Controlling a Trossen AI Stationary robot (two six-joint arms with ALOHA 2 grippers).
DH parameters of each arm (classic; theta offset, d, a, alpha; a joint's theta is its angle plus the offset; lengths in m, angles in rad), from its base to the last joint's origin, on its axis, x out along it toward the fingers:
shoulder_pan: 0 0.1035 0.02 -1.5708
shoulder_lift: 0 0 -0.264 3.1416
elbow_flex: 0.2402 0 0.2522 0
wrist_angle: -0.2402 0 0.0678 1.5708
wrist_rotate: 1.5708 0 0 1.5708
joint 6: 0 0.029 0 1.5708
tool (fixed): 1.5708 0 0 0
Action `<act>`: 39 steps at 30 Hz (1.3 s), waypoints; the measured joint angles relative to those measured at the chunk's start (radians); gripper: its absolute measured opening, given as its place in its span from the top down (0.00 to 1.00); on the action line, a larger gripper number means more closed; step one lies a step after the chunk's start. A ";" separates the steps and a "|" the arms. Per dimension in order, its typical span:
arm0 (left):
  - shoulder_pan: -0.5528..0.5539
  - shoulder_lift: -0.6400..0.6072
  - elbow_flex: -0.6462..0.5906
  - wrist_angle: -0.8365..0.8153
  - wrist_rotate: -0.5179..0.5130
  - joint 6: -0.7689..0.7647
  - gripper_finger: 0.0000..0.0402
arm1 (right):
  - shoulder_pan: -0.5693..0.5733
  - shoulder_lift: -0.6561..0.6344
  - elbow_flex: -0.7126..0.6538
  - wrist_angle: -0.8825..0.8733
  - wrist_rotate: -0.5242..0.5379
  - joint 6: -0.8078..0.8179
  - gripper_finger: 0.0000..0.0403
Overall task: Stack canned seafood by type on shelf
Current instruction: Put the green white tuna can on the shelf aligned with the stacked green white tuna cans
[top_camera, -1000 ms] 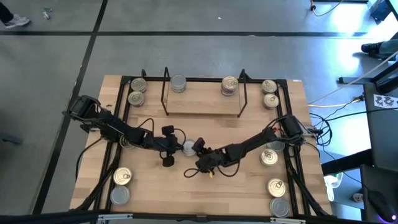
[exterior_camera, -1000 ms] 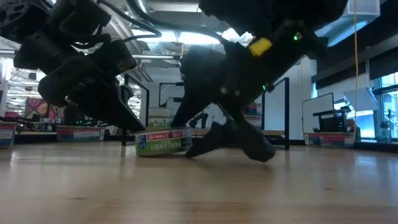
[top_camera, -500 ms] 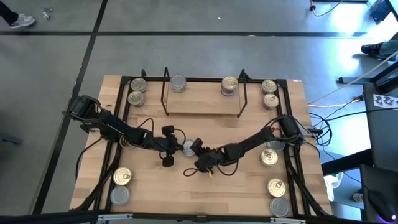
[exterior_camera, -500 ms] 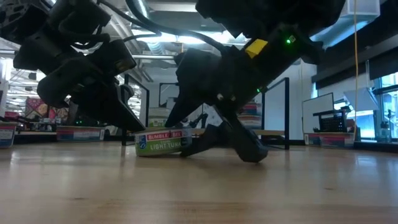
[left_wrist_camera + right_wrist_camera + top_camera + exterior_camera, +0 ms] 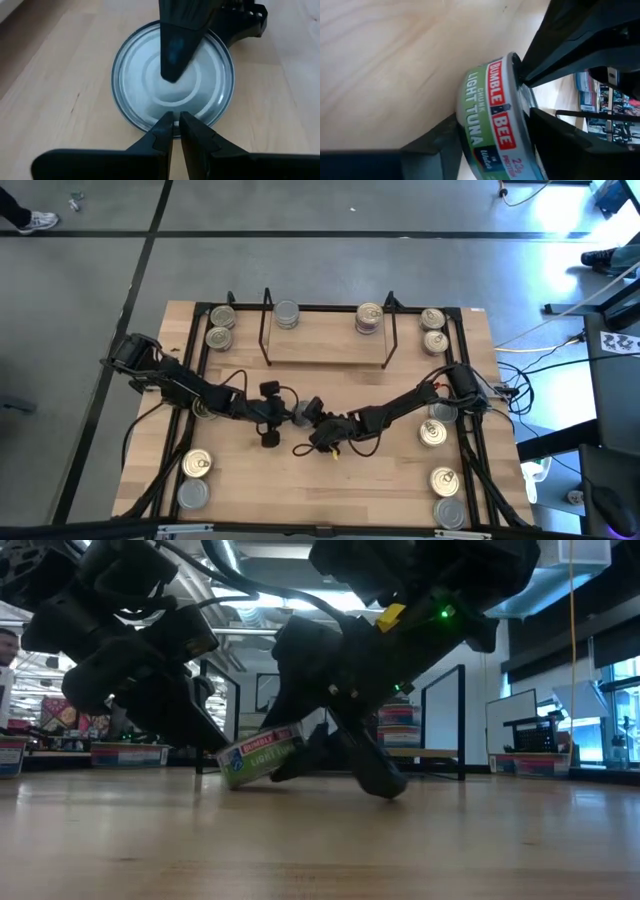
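Right fingers (image 5: 555,145) pinching the tipped tuna tin (image 5: 260,754) at mid-table, one edge lifted; left gripper (image 5: 175,131) pressed shut against its rim; two short stacks up on the shelf (image 5: 325,345); plenty of tins waiting around the table edges.

tin (image 5: 495,120): green side band, red-and-white brand panel, white lettering; plain silver-grey top with ring ridges
bench (image 5: 330,490): light wood grain
shelf (image 5: 325,345): black wire, pale board
tools: black

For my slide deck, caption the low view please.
Right gripper tilts a green-labelled flat round tuna tin off the light wooden tabletop, the shut left gripper bracing it.
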 joint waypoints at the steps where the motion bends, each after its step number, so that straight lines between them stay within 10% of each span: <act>1: 0.000 0.000 0.000 0.000 -0.003 0.000 0.92 | 0.000 0.000 0.000 0.001 0.002 0.007 0.53; 18: 0.000 -0.096 -0.003 -0.047 -0.032 0.021 0.92 | 0.005 -0.001 0.010 0.000 0.065 0.052 0.61; 39: -0.002 -0.525 0.000 -0.629 -0.139 -0.176 0.92 | -0.141 -0.141 0.066 -0.076 0.056 -0.015 0.66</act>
